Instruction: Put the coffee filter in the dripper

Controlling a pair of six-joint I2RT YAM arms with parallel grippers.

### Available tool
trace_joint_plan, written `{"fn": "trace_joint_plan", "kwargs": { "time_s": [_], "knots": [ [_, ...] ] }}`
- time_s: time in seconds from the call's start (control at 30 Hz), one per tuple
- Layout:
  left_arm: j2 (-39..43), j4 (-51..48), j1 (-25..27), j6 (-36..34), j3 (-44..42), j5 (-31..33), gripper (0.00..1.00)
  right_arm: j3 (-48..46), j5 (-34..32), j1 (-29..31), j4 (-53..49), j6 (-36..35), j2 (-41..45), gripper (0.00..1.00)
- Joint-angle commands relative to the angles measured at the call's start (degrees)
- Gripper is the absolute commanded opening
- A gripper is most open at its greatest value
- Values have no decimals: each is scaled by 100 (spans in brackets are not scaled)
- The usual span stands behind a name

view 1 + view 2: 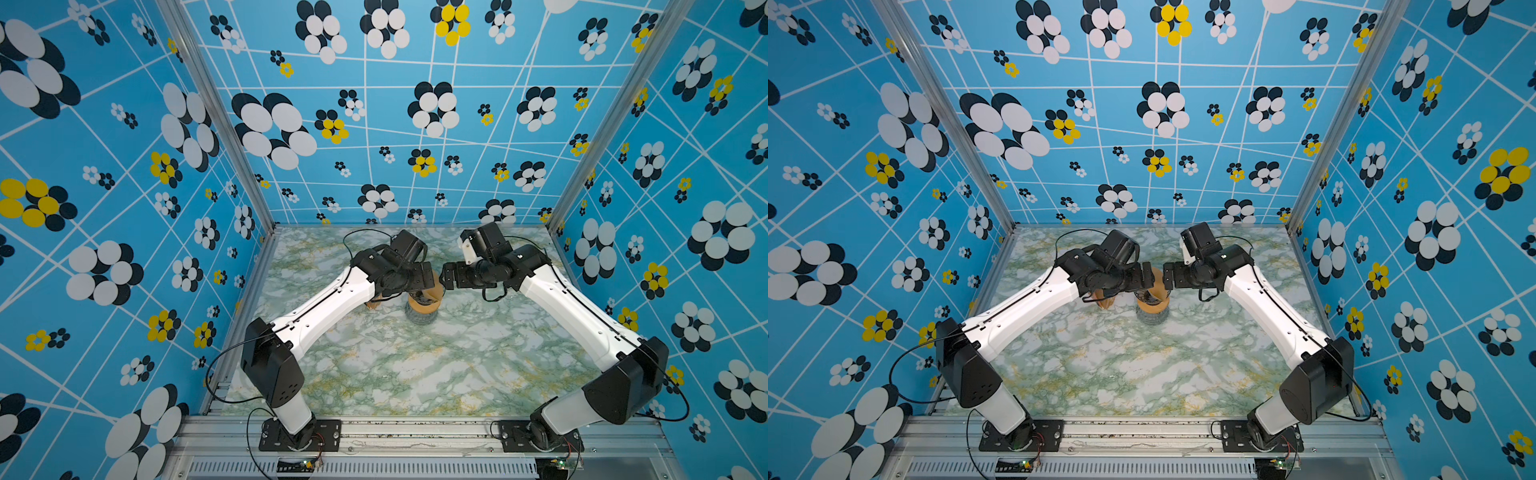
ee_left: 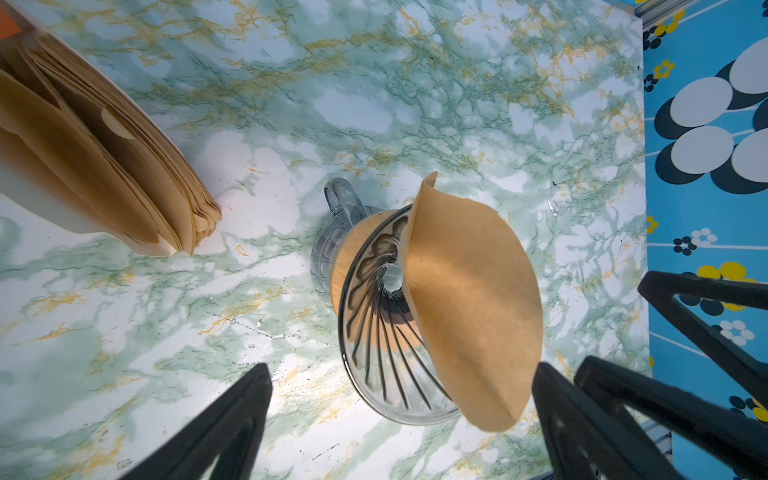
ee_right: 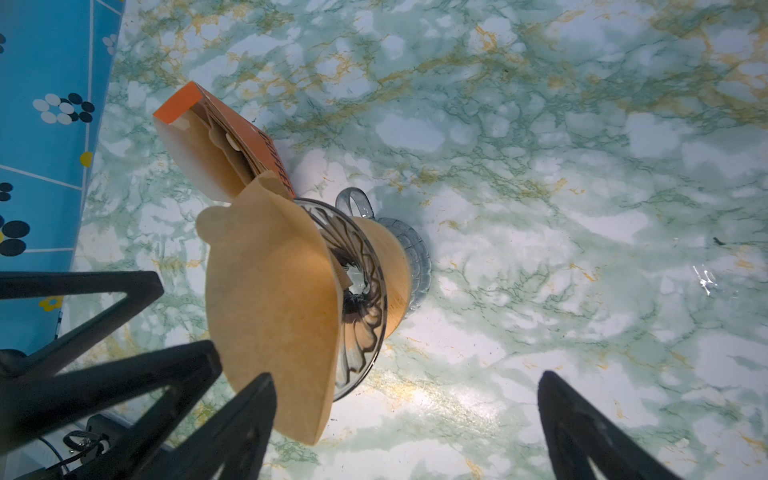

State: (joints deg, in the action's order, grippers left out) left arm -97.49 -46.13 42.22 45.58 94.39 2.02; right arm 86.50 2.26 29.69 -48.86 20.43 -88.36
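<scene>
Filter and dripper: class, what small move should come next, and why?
Probably close one pincer on the filter and open it into the dripper. It leans folded against one side of the rim, ribs still bare; both the left pincer and right pincer are open.

Wide bare marble table (image 1: 415,374) toward the front, free for passage; at the back centre, blocked by the dripper (image 2: 374,332) on its glass jug (image 2: 332,232), the coffee filter (image 2: 469,299) propped across its mouth, orange packet (image 3: 216,137) just beside
</scene>
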Motion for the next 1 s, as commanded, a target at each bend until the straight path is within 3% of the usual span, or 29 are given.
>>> {"fn": "trace_joint_plan", "kwargs": {
  "time_s": [0.0,0.17,0.97],
  "knots": [
    [-203,-366,10,-279,251,197,99,-75,98,45,156,98,-121,99],
    [-361,-253,-82,-288,206,-173,99,-50,81,45,172,77,-231,99],
    [-455,-265,-485,-536,-200,-581,99,68,139,45,246,36,-697,99]
  ]
}}
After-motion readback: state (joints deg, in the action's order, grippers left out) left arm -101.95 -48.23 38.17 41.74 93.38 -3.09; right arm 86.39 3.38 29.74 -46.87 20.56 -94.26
